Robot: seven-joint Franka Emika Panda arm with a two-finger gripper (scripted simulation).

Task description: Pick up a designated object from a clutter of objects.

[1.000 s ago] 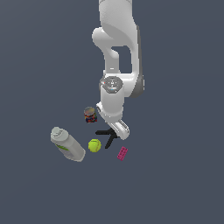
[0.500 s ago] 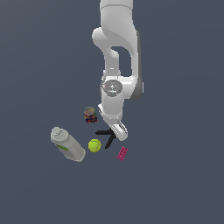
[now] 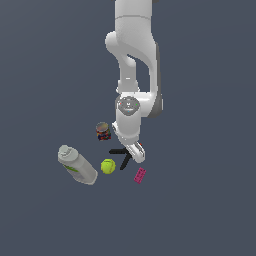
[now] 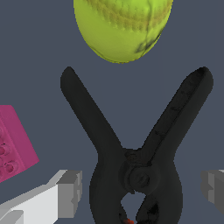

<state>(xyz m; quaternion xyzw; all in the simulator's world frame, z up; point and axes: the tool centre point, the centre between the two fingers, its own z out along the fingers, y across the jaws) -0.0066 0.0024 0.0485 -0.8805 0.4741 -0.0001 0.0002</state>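
Note:
The designated object, a black spring clamp [image 4: 135,170] with two splayed handles and a speck of orange-red at its jaw tips, lies flat right under the wrist camera. My gripper [image 4: 140,190] is open and straddles the clamp's pivot. One grey finger [image 4: 65,192] shows on one side and the other finger [image 4: 214,186] on the opposite side, both apart from the clamp. In the exterior view my gripper [image 3: 136,152] hangs low over the clamp [image 3: 120,156], whose handles stick out toward the exterior view's left.
The rest of the clutter lies close by. A yellow-green tennis ball [image 3: 108,166] [image 4: 122,26] sits just past the handle ends. A pink studded brick [image 3: 140,175] [image 4: 11,144] sits beside the clamp. Further off are a small dark can [image 3: 103,131] and a grey-white bottle [image 3: 77,165] lying down.
The arm has sunk slightly toward the clamp over the last second. The objects have not moved.

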